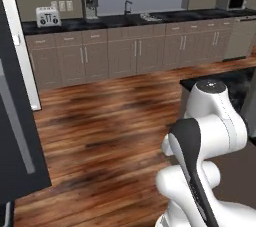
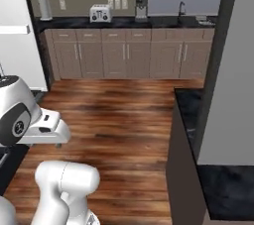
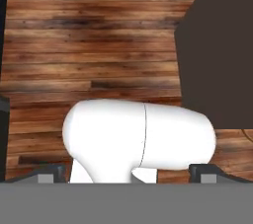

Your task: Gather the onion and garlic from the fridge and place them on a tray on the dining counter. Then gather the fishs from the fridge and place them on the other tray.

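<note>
- Hand view shows the two small dark finger tips of the gripper (image 3: 128, 173) standing far apart, fully open, with nothing between them.
- Beyond the fingers lies a brown wooden plank floor (image 3: 89, 45).
- A plain dark dining counter side (image 3: 217, 50) is at the right of the fingers.
- Left base view shows the tall black fridge door (image 1: 17, 121) at the left edge and the black marble-look dining counter (image 1: 240, 83) at the right.
- Beige cabinets (image 1: 125, 51) carry a white toaster (image 1: 48, 16) at the far wall.

No text, label, brand, number or sign can be read anywhere; the toaster (image 1: 48, 16) at upper left carries only dark unreadable dials.
</note>
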### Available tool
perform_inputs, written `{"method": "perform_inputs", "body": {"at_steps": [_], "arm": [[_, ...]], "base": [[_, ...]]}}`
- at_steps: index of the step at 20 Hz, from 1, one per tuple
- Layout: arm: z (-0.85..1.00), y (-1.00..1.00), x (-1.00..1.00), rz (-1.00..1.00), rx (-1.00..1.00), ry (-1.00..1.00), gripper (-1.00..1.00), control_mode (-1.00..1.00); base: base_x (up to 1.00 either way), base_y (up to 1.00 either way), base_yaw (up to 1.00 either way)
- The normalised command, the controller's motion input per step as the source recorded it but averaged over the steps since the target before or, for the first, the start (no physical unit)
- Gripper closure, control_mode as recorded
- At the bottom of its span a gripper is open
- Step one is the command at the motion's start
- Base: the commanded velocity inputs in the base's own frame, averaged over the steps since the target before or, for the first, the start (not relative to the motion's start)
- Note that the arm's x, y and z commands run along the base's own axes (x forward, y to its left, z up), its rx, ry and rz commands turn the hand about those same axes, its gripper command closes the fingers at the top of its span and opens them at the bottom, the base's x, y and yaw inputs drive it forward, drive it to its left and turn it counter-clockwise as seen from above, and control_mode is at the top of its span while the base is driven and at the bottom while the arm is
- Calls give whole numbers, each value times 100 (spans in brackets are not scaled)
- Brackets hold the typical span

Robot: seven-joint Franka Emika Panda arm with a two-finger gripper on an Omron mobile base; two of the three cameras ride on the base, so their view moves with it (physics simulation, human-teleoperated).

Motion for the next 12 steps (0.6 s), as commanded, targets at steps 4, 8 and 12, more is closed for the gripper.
{"method": "perform_inputs", "body": {"at_steps": [4, 8, 12], "arm": [[0, 0, 0, 0, 0, 0, -100, 100], [0, 0, 0, 0, 0, 0, -100, 100], [0, 0, 0, 0, 0, 0, -100, 100]], "base": [[98, 2, 4], [87, 3, 17], [72, 0, 30]]}}
